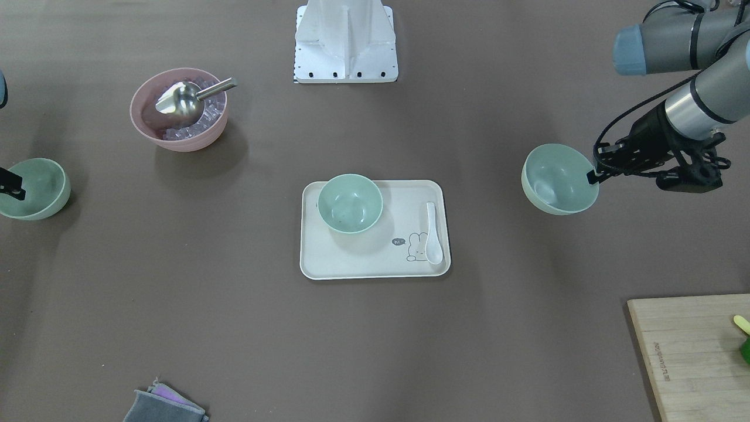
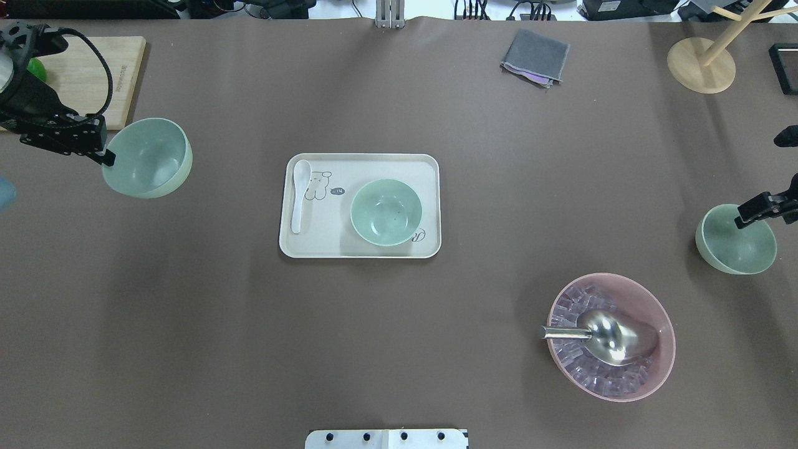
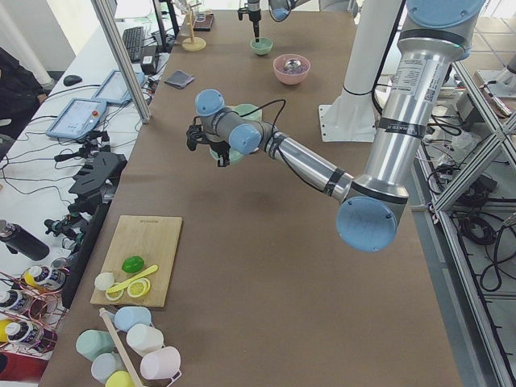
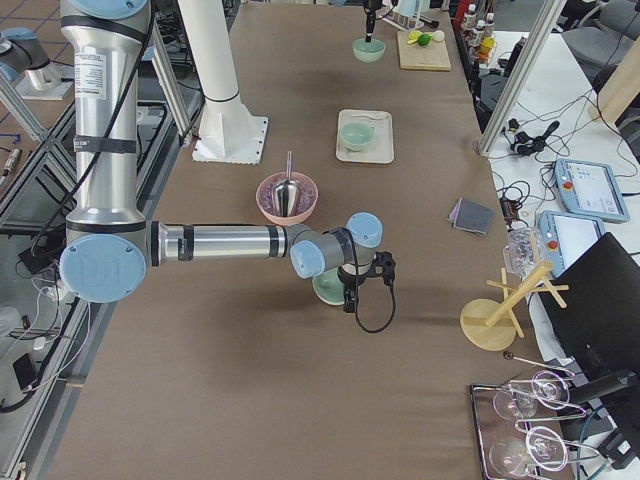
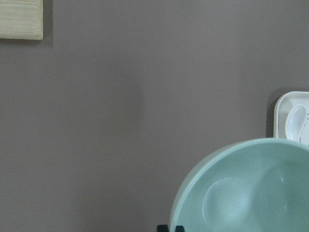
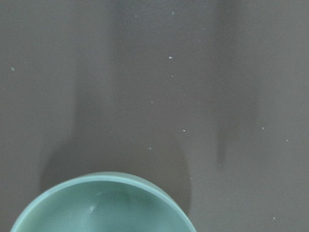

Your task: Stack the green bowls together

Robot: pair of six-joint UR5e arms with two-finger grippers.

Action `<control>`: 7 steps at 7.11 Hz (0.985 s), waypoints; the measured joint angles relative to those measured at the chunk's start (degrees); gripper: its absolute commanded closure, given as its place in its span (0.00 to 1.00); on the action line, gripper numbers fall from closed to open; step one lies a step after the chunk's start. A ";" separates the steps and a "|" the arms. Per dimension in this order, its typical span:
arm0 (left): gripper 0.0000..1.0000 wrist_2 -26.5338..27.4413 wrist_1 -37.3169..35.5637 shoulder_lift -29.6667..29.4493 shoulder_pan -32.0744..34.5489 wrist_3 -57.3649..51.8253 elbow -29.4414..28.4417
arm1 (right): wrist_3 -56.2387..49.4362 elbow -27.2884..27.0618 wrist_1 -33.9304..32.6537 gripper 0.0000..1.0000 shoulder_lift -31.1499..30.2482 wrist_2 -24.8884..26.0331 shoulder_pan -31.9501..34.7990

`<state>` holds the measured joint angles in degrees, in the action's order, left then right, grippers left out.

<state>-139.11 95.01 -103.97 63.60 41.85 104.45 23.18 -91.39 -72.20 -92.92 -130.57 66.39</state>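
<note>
Three pale green bowls show. My left gripper (image 2: 107, 156) is shut on the rim of one green bowl (image 2: 146, 158) and holds it tilted above the table at the left; the bowl also shows in the front view (image 1: 559, 179) and in the left wrist view (image 5: 246, 188). My right gripper (image 2: 745, 219) is open at the rim of a second green bowl (image 2: 735, 240) at the far right, on the table; it fills the bottom of the right wrist view (image 6: 104, 205). The third green bowl (image 2: 386, 212) sits upright on a cream tray (image 2: 368, 165) at the table's middle.
A white spoon (image 2: 300, 194) lies on the tray's left part. A pink bowl (image 2: 654, 374) with ice and a metal scoop stands at the near right. A wooden board (image 2: 81, 62), a grey cloth (image 2: 535, 56) and a wooden stand (image 2: 701, 62) line the far edge.
</note>
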 measured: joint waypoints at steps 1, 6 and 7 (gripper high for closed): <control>1.00 0.04 0.00 0.01 0.00 0.04 -0.02 | 0.00 0.02 0.05 0.25 -0.11 -0.10 -0.07; 1.00 0.07 0.02 0.07 0.03 0.07 -0.22 | -0.81 -0.27 0.78 0.61 -1.84 -0.32 -0.12; 1.00 0.07 0.06 0.06 0.03 0.07 -0.26 | -0.86 -0.32 0.96 0.61 -2.01 -0.36 -0.12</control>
<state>-139.04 95.07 -103.92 63.63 41.92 104.19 22.32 -91.72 -71.23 -94.93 -130.93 66.27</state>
